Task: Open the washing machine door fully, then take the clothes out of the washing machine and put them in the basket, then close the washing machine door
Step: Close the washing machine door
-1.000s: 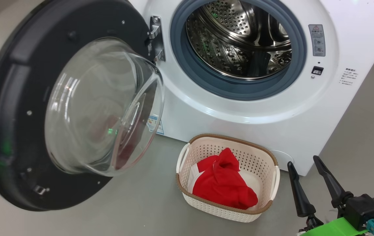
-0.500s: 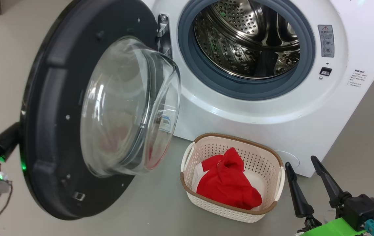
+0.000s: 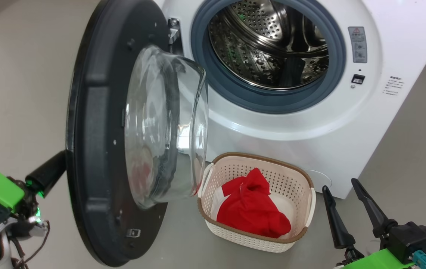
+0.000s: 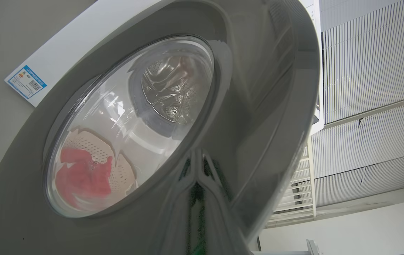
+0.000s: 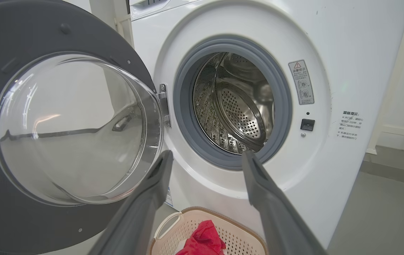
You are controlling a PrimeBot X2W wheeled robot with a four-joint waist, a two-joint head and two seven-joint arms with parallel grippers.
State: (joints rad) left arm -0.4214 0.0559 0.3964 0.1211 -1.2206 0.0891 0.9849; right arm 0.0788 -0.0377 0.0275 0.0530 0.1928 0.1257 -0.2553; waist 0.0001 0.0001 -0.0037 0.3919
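The washing machine door point(image 3: 97, 149), standing half swung out from the washing machine point(image 3: 272, 127), is met on its outer face by the left gripper point(image 3: 54, 168), fingers pressed together and nearer, while the right gripper point(image 3: 340, 185) is held spread wide beside the basket point(image 3: 257, 158) where the clothes point(image 3: 252, 209) are laid.

- Bright, even indoor light fills all 3 views; shadows on the grey floor point(image 3: 403, 142) are faint and soft.
- The steel drum point(image 3: 269, 48) gives sharp glints and small green specks.
- Pale streaky glare lies on the washing machine door point(image 3: 97, 149) glass; in the left wrist view the basket point(image 4: 90, 143) and the clothes point(image 4: 81, 177) show through it warped and smeared.
- In the right wrist view the right gripper point(image 5: 207, 154) has soft, unfocused fingers point(image 5: 141, 212), and verticals lean at the frame's sides.
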